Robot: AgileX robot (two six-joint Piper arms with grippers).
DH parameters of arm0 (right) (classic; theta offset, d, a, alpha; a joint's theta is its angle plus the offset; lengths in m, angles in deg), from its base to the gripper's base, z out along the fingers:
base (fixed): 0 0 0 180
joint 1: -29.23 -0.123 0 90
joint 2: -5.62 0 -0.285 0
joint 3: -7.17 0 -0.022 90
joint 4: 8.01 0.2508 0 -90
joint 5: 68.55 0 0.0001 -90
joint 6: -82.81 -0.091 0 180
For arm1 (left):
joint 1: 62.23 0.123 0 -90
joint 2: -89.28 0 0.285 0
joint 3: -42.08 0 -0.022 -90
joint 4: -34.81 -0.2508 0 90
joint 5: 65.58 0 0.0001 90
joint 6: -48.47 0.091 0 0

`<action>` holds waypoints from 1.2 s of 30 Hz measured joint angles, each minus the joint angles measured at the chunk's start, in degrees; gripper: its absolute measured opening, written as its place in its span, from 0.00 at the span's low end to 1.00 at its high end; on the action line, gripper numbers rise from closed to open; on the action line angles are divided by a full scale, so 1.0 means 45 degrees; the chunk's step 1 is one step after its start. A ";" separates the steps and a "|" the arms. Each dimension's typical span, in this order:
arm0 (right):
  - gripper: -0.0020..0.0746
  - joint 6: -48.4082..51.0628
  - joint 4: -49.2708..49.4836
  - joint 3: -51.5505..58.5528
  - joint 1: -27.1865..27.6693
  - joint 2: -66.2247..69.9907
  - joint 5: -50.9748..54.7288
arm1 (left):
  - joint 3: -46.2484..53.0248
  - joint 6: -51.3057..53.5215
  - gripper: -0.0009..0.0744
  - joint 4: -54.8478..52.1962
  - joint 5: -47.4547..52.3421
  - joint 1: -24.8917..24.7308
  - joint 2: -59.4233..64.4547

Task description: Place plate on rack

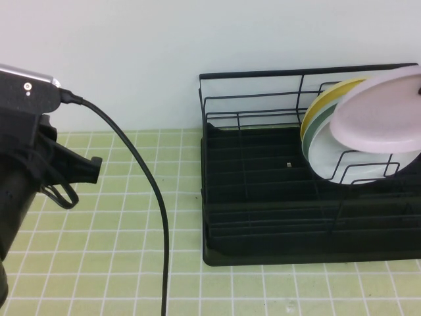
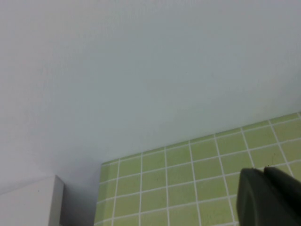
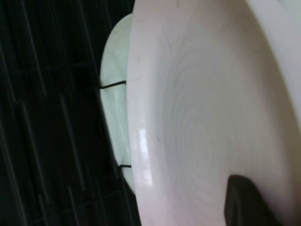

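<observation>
White wall (image 1: 131,52) backs a tabletop (image 1: 99,263) of green tiles with white seams. At the tabletop's left edge the left gripper (image 1: 94,170) hangs above the tiles, jaws closed together with nothing between them; its wrist view shows the dark fingertips (image 2: 268,193) over the tiles near the wall. A black cable (image 1: 154,197) runs from that arm down to the front edge.

On the right half of the tabletop sits a black wire rack (image 1: 250,158) on a black tray. In the slots at its right end three plates stand on edge: a yellow plate (image 1: 329,94) at the back, a darker green one, and a pale green plate (image 1: 339,161) in front.

Tilted over those three, above the rack's right end, is the pink plate (image 1: 381,112). The right gripper (image 3: 247,205) holds it by the rim, jaws narrow, one dark finger lying on the plate's face. Whether the pink plate touches the wires cannot be told.
</observation>
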 joint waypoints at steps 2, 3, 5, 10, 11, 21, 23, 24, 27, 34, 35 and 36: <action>0.18 0.0164 0.0000 0.0000 0.0000 0.0131 0.0196 | 0.0000 0.0000 0.01 0.0000 0.0020 0.0000 0.0000; 0.18 0.0198 0.0000 0.0000 0.0000 0.0192 0.0265 | 0.0000 0.0000 0.01 0.0000 0.0020 0.0000 0.0000; 0.18 0.0438 0.0000 0.0000 0.0000 0.0322 0.0390 | 0.0000 0.0049 0.01 0.0000 0.0020 0.0000 0.0000; 0.18 0.0488 0.0000 0.0000 0.0000 0.0710 0.0337 | 0.0009 0.0068 0.01 0.0000 0.0020 0.0000 0.0000; 0.18 0.0488 0.0000 0.0000 0.0000 0.0823 0.0231 | 0.0009 0.0068 0.01 0.0000 0.0020 0.0000 0.0000; 0.18 0.0461 0.0050 -0.0020 0.0000 0.1629 0.0173 | 0.0009 0.0068 0.01 -0.0022 0.0992 0.0000 0.0000; 0.18 0.0438 0.0050 -0.0020 0.0000 0.1767 0.0226 | 0.0009 0.0068 0.01 -0.0045 0.1125 0.0000 0.0000; 0.18 0.0347 0.0050 -0.0020 0.0000 0.1801 0.0226 | 0.0009 0.0068 0.01 -0.0045 0.1166 0.0000 0.0000; 0.18 -0.0052 0.0050 -0.0020 0.0000 0.1855 0.0252 | 0.0009 0.0068 0.01 -0.0045 0.1286 0.0000 0.0000; 0.29 -0.0378 0.0562 -0.0020 0.0009 0.1915 0.0339 | 0.0009 -0.0098 0.01 -0.0072 0.2106 0.0000 0.0000; 0.34 -0.0529 0.0613 -0.0020 0.0009 0.1915 0.0403 | 0.0009 -0.0098 0.01 -0.0096 0.2216 0.0000 0.0000; 0.37 -0.0712 0.0635 -0.0020 0.0000 0.1915 0.0433 | 0.0009 -0.0098 0.01 -0.0094 0.2273 0.0000 0.0000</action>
